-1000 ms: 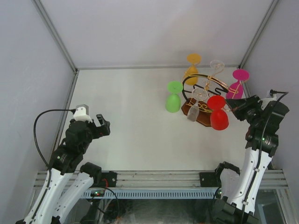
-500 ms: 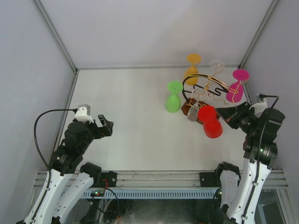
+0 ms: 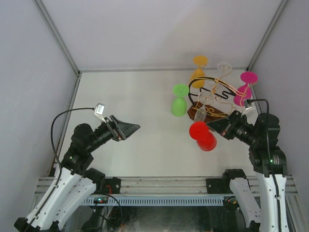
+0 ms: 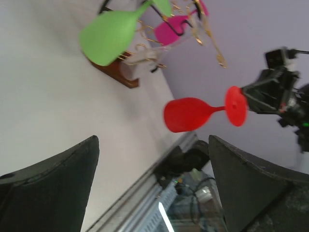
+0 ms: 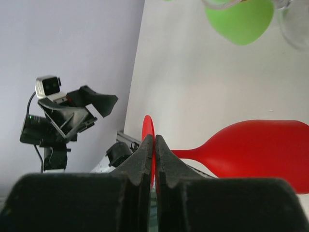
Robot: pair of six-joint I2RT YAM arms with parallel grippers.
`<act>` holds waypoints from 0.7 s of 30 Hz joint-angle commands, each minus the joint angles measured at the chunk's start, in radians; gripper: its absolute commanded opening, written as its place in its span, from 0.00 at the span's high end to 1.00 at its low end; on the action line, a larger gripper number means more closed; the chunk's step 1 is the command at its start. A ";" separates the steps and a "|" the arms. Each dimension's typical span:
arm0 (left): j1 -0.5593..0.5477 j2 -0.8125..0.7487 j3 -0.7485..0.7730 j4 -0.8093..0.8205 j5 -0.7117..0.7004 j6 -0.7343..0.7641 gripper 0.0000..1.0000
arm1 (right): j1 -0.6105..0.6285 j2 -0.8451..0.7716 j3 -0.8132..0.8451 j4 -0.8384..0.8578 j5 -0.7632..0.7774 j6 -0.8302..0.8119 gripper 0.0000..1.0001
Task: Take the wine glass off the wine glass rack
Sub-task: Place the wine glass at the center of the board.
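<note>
- wine glass rack [image 3: 192,115] stands at 1 o'clock on the worktop [image 3: 140,96].
- red wine glass [image 3: 203,135] hangs clear of it, at the rack's 6 o'clock, its stem crosswise to the fingers holding it.
- right end effector [image 5: 154,145], the nearer one, is clamped on its foot.
- left end effector [image 3: 126,129] gapes wide and empty, with the glass at its 3 o'clock.

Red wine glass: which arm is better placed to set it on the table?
Right, I judge: the right gripper is shut on the red wine glass by its foot; the left gripper is open, empty and apart from it.
</note>
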 commanded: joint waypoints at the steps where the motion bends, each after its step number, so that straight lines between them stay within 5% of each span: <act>1: -0.096 0.023 -0.012 0.261 0.071 -0.208 0.03 | 0.139 0.003 -0.015 0.106 0.115 0.068 1.00; 11: -0.397 0.289 0.005 0.553 -0.022 -0.281 0.08 | 0.494 0.085 -0.033 0.249 0.345 0.140 1.00; 21: -0.466 0.370 0.013 0.642 -0.028 -0.283 0.24 | 0.689 0.171 -0.043 0.345 0.430 0.157 1.00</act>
